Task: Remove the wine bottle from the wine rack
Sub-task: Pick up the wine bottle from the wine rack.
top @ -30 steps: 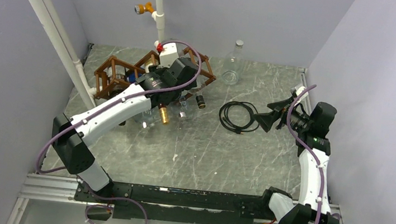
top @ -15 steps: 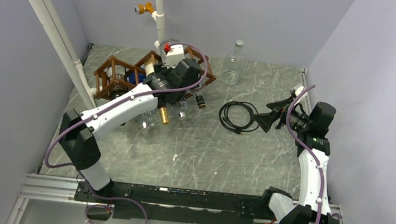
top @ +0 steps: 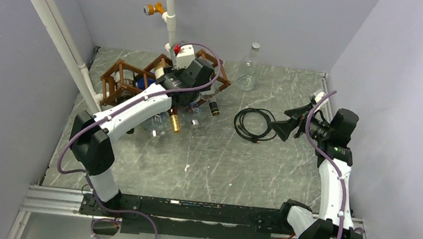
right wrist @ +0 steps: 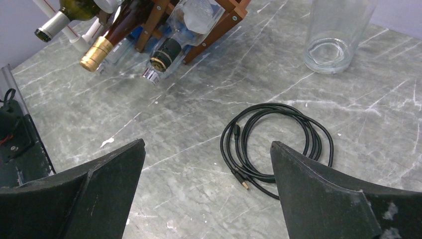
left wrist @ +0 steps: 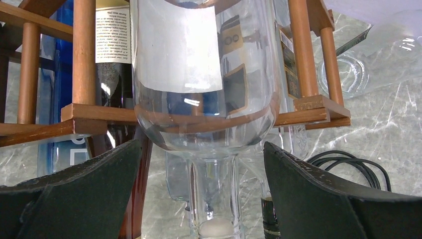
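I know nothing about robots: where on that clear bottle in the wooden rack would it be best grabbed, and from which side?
Probably the slim neck of the clear bottle: it pokes out of the wine rack toward the open left gripper, while the rack's bars box in the wide body. Come from the neck end, one finger each side.

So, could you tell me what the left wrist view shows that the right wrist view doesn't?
Only the left wrist view shows the white label on the clear bottle lying in the wooden rack, and a blue bottle behind the bars. Only the right wrist view shows a gold-capped bottle neck and the full coil of the black cable. Both show the wooden rack with bottles in it, part of the black cable, and the marble table.
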Available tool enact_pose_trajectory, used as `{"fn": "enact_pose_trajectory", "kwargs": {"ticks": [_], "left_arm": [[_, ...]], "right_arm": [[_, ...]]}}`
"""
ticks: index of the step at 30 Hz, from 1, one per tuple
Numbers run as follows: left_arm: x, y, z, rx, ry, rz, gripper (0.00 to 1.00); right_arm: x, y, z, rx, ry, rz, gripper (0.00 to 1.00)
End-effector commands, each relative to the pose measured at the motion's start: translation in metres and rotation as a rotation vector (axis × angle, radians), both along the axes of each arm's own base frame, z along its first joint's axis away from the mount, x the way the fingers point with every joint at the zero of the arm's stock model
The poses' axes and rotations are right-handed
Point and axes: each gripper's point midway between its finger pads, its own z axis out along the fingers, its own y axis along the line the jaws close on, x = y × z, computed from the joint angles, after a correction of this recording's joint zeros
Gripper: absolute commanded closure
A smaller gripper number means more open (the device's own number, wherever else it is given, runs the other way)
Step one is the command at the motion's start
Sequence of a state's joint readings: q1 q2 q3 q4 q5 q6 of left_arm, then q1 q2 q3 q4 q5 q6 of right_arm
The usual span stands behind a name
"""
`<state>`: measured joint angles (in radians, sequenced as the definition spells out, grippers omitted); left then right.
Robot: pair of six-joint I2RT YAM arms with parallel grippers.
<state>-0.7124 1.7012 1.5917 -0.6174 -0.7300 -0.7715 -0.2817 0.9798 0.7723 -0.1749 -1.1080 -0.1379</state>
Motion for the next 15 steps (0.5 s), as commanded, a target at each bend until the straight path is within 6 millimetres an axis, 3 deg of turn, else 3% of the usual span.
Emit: {"fn": "enact_pose_trajectory", "kwargs": {"ticks": [1, 15], "left_arm": [[0.006, -0.004, 0.015, -0.044, -0.030, 0.003, 0.02], [0.010, -0.007, 0.005, -0.075, -0.008, -0.006, 0.12]], "right_arm": [[0.001, 0.000, 0.015, -0.028, -0.079, 0.010, 0.00], [0.002, 0.000, 0.014, -0.030, -0.079, 0.009, 0.00]]}}
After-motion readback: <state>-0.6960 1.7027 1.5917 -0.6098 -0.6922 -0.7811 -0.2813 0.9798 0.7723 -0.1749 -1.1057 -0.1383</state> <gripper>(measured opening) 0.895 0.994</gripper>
